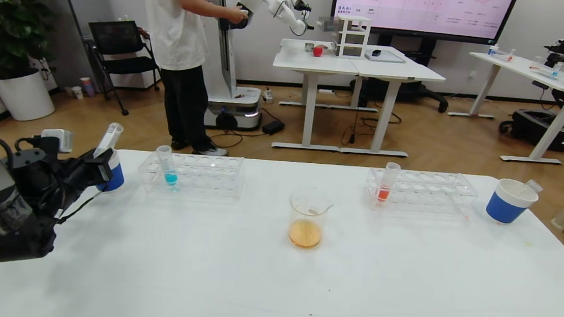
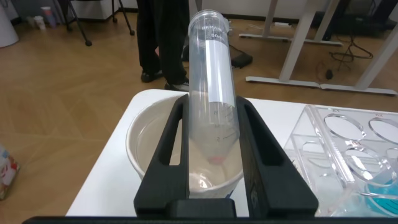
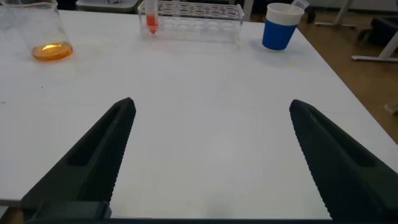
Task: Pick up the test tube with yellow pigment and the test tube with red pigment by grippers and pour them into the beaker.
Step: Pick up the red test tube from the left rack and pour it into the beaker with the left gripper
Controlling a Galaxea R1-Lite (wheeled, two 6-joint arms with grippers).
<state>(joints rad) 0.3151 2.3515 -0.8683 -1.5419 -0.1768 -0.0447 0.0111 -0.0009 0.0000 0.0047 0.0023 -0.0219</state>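
My left gripper [image 1: 103, 164] is shut on a clear test tube [image 1: 108, 139]. It holds the tube upright at the table's far left, with the tip down in a blue-and-white paper cup [image 1: 117, 179]. In the left wrist view the tube [image 2: 212, 81] sits between the fingers [image 2: 169, 140] and shows only a pale salmon-red trace at its tip. The beaker [image 1: 308, 219] stands mid-table with orange liquid in its bottom. My right gripper [image 3: 211, 155] is open and empty above the bare tabletop. No tube with yellow liquid shows.
A clear rack [image 1: 204, 173] with a blue-liquid tube [image 1: 168, 166] stands left of centre. A second rack [image 1: 430, 191] holds an orange-red tube [image 1: 387, 184]. A paper cup [image 1: 509, 201] at the far right has a clear tube end sticking out. A person stands behind the table.
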